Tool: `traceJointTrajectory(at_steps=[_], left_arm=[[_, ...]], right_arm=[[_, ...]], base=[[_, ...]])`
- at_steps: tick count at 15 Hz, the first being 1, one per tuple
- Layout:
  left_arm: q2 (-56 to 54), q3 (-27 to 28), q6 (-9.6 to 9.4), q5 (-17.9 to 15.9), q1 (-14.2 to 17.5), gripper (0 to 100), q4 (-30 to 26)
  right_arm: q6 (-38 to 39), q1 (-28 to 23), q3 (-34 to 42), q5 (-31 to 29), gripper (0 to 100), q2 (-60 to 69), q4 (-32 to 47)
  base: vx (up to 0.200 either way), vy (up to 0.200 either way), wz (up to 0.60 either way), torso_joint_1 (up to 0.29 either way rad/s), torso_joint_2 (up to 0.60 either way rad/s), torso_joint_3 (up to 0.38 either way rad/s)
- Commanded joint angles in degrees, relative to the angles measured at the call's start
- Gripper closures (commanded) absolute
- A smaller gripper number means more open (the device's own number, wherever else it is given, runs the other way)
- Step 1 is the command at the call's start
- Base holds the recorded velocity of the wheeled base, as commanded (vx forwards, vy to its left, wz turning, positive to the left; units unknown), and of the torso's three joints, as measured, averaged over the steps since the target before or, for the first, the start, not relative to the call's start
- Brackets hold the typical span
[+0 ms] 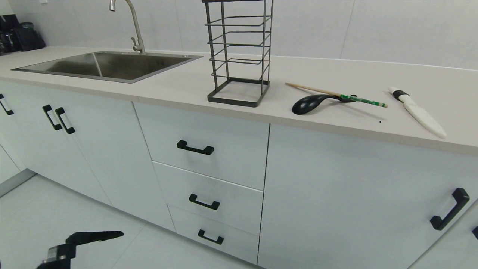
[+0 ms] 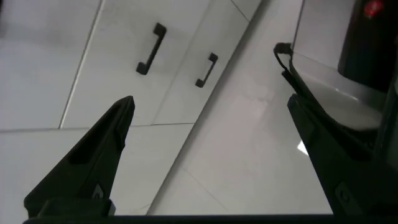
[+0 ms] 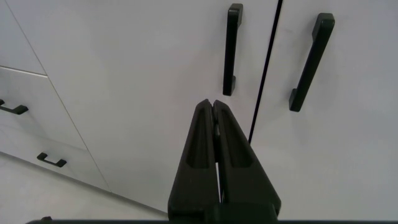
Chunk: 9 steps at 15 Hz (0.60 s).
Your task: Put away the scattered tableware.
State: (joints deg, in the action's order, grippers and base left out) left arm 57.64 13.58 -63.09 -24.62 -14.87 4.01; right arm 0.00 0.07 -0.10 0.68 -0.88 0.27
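**Inspector:** State of the left gripper [image 2: 208, 102]?

**Examiner:** Its two black fingers [image 2: 93, 158] stand wide apart, and nothing sits between them. In the head view one finger [image 1: 95, 235] lies roughly level at the lower left corner of the frame, with its tip pointing toward the frame's right.

**Inspector:** And the right gripper [image 3: 213, 107]?

**Examiner:** The fingers [image 3: 200, 140] are pressed flat against each other along their length, with the tips meeting. Nothing is gripped. The wrist view looks straight along the closed pair.
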Motion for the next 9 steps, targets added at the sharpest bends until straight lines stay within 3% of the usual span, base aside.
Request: traceJointTrajectory(at_steps=[1, 2, 6, 9], left_arm=[[9.16, 1.62, -3.36, 1.95, -4.99, 0, 0.12], [12.68, 3.03, -3.53, 3.88, -6.57, 0, 0.3], [22.78, 4.61, -3.53, 7.22, -6.92, 0, 3.99], [31.13, 8.3, -3.8, 7.22, -7.8, 0, 7.42]], right_arm=[[0.0, 0.01, 0.01, 0.02, 100, -0.09, 0.0], [0.0, 0.01, 0.01, 0.02, 100, -0.09, 0.0], [0.0, 0.01, 0.01, 0.02, 100, -0.09, 0.0], [0.0, 0.01, 0.01, 0.02, 100, -0.09, 0.0]], base=[[0.0, 0.0, 0.0, 0.0, 0.0, 0.0], [0.0, 0.0, 0.0, 0.0, 0.0, 0.0], [0.0, 0.0, 0.0, 0.0, 0.0, 0.0], [0.0, 0.0, 0.0, 0.0, 0.0, 0.0]])
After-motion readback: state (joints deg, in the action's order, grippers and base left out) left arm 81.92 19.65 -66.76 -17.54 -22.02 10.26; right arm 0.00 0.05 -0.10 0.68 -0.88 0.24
